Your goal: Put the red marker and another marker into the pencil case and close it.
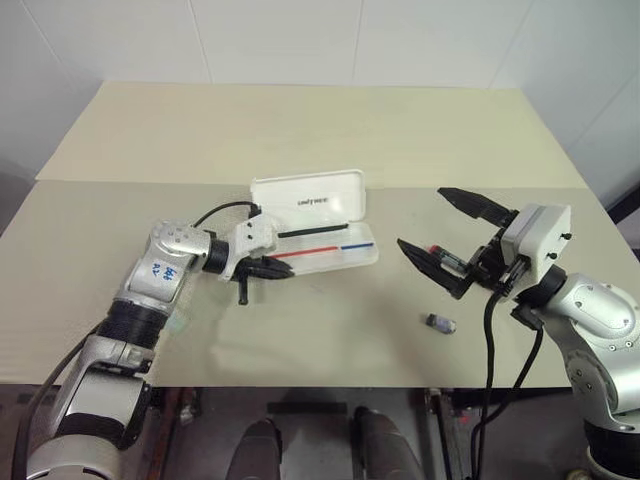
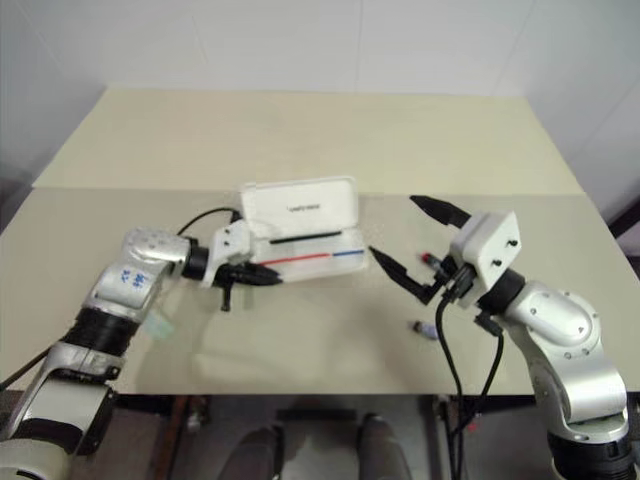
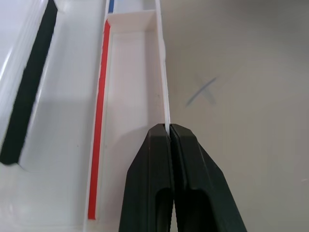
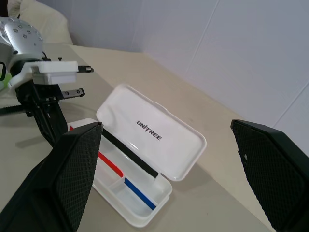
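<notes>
Near the middle of the table (image 1: 330, 130) lies the pencil case (image 1: 335, 252), open, its white lid (image 1: 308, 196) standing up at the far side with the printed name facing me. Inside the tray I can see a red line and a blue line running along its length, and a black strip at the hinge side.

At 9 o'clock from the case, my left gripper (image 3: 170, 133) has its two black fingers pressed together on the thin near wall of the tray; my left wrist view shows that white edge pinched between the fingertips. A faint pencilled cross marks the table just beside that wall.

At 3 o'clock from the case, well apart from it, my right gripper (image 1: 444, 231) hangs above the table with its fingers spread wide and nothing between them. Behind its lower finger I can make out the red marker (image 1: 441, 254), a dark barrel with a red end; whether it lies on the table or touches the finger I cannot tell. At 5 o'clock from the case, near the table's front edge, rests another marker, a short pale barrel with a dark end.

At 8 o'clock from the case, under my left forearm in the right eye view, a flat pale green piece shows on the table.
</notes>
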